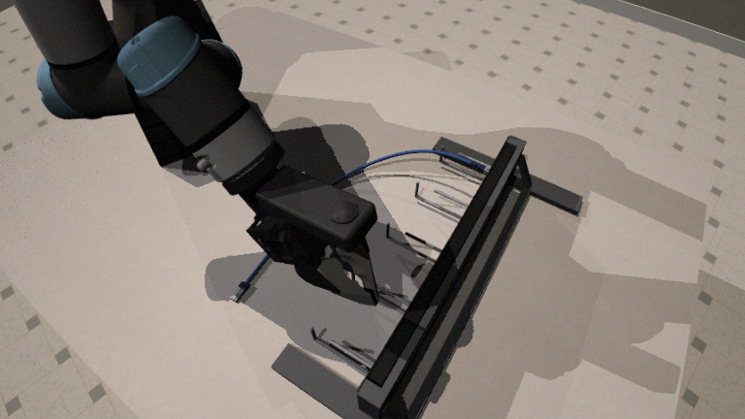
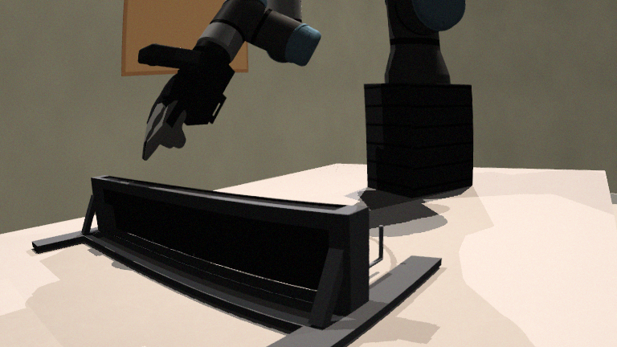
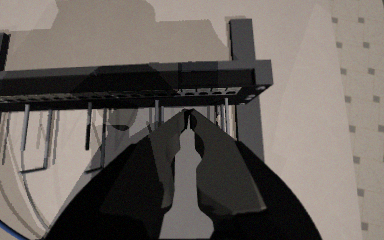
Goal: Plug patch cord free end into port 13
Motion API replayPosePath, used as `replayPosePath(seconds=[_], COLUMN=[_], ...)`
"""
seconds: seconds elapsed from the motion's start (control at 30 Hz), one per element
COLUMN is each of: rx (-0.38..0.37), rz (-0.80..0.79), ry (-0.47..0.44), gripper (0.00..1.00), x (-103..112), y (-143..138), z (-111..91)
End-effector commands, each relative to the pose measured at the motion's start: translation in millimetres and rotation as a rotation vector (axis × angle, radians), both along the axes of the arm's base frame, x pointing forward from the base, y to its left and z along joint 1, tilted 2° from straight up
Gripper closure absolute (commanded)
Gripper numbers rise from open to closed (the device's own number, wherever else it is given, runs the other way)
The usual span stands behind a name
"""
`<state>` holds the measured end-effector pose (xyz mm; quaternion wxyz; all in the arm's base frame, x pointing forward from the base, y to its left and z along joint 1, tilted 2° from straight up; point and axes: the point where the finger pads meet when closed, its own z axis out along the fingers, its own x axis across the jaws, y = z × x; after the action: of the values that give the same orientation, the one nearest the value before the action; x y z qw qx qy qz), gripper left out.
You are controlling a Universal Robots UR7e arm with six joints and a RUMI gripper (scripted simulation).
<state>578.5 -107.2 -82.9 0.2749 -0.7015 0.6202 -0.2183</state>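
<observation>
Blue patch cord (image 1: pixel 378 159) arcs from the rack (image 1: pixel 456 249) at two o'clock down to its free plug (image 1: pixel 237 295), lying on the table at eight o'clock. Gripper (image 1: pixel 359 282) hovers above, jaws pinched together, holding nothing.

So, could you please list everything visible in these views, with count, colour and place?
Free-standing port rack: one, black, upright on the pale table, right of the gripper in the top view.
Blue network patch cord: one, arching from the rack's far end across the table.
Free plug: one, at the cord's loose end, lying on the table, not held.
Orange panel: one, on the wall.
Pedestal: one, black, under the arm.
Arm: one, grey with blue caps.
Gripper: one, black, shut on nothing, above the rack.
</observation>
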Motion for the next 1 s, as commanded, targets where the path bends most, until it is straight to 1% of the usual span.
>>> replayPosePath(seconds=[0.0, 0.3, 0.43, 0.8, 0.87, 0.97], rx=[-0.001, -0.001, -0.001, -0.001, -0.001, -0.001], rz=[0.000, 0.000, 0.000, 0.000, 0.000, 0.000], ry=[-0.001, -0.001, -0.001, -0.001, -0.001, -0.001], gripper=[1.00, 1.00, 1.00, 1.00, 1.00, 1.00], x=[0.2, -2.0, -5.9, -26.7, -26.7, -34.1], y=[-0.2, -0.6, -1.2, -4.9, -4.9, -6.2], z=[0.6, 3.2, 7.7, 31.8, 31.8, 40.4])
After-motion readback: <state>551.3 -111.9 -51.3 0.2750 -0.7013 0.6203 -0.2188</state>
